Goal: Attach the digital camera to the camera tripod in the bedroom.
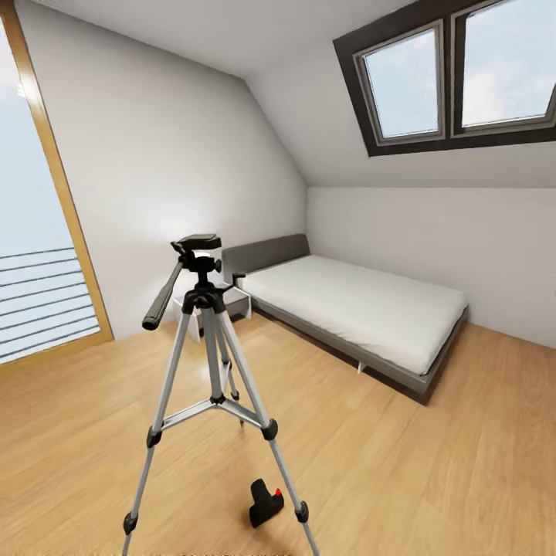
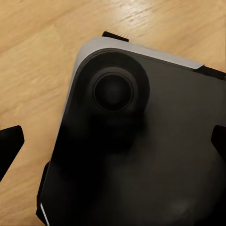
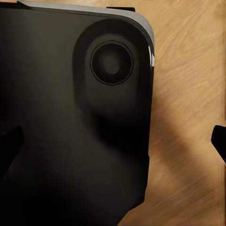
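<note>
Left fingers (image 2: 10, 143) spread; digital camera (image 1: 265, 502) beside camera tripod (image 1: 208, 347) foot

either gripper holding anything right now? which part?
Nothing is held. The digital camera lies on the wood floor beside a camera tripod leg. In both wrist views the jaws stand apart over the robot's base.

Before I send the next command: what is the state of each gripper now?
Left gripper: open, holding nothing.
Right gripper: open, holding nothing.
</note>
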`<state>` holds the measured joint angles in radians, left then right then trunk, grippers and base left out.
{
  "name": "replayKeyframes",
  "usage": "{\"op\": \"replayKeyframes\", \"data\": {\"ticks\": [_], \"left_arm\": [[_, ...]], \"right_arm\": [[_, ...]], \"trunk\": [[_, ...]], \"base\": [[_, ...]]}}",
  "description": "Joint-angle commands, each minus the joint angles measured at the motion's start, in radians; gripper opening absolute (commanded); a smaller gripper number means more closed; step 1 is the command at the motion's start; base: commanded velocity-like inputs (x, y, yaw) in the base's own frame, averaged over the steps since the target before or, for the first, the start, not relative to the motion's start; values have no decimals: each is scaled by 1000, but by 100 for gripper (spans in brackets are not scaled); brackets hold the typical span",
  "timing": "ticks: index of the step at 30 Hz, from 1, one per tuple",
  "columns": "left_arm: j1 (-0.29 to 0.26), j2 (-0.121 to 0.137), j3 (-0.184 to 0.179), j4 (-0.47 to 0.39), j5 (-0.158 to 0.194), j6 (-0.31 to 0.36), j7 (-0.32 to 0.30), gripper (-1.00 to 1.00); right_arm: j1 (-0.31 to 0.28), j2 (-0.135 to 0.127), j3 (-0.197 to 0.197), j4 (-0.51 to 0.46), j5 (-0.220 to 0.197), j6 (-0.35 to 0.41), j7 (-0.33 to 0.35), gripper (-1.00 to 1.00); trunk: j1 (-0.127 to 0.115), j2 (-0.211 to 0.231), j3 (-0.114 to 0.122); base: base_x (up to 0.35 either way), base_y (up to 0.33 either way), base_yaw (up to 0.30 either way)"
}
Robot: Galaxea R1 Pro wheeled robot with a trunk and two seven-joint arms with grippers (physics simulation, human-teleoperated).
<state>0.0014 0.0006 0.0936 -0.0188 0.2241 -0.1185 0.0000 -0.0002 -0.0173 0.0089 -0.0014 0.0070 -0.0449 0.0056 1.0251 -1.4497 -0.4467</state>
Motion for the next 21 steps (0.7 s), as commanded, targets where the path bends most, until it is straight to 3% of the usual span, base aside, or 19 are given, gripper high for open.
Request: {"op": "replayKeyframes", "data": {"ticks": [1,21], "left_arm": [[0,0,8,-1,-2,-1,0,100],[0,1,9,-1,-2,-1,0,100]], "right_arm": [[0,0,1,0,1,-3,1,100],[-1,-3,2,0,2,-3,1,100]], "trunk": [[0,0,-1],[0,0,-1]], "base": [[-44,-33,182],[-8,-6,244]]}}
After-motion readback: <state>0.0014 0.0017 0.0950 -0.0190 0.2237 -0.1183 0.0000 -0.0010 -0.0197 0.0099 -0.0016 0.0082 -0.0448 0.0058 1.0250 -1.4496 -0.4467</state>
